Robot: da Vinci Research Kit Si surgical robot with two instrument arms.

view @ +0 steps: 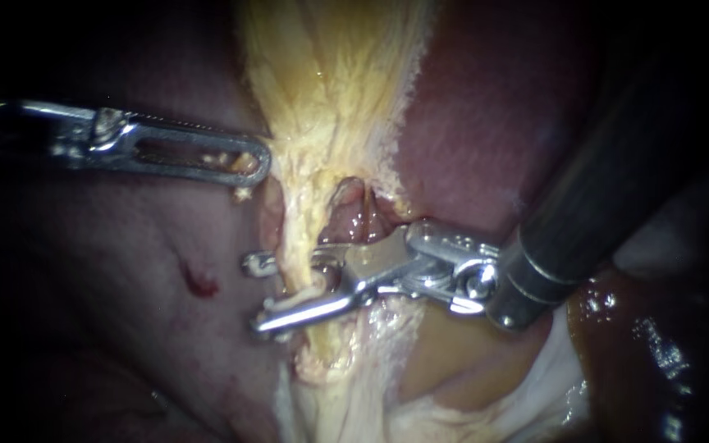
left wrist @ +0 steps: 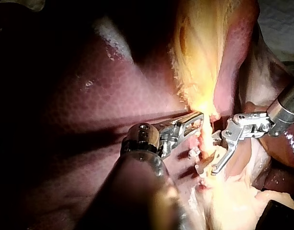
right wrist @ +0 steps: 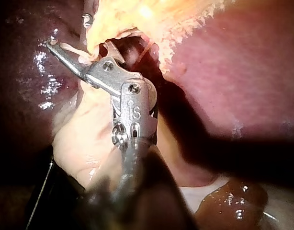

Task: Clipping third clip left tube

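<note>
A pale yellow tube (view: 304, 271) runs down from a fan of yellowish tissue (view: 330, 90) across the dark liver (view: 108, 271). My right instrument (view: 254, 294) comes in from the upper right. Its jaws are open and straddle the tube, one on each side, and a pale strip lies along the lower one. The right wrist view shows the same jaws (right wrist: 69, 31) spread around the tube (right wrist: 96, 48). My left instrument (view: 244, 160) lies level, its long slotted jaws shut on the left edge of the yellowish tissue, as the left wrist view (left wrist: 198, 120) also shows.
A reddish opening (view: 359, 217) gapes just right of the tube, above my right instrument's wrist. A small red spot (view: 199, 284) marks the liver left of the jaws. White tissue (view: 555, 385) and wet brown tissue (view: 658, 344) lie at the lower right.
</note>
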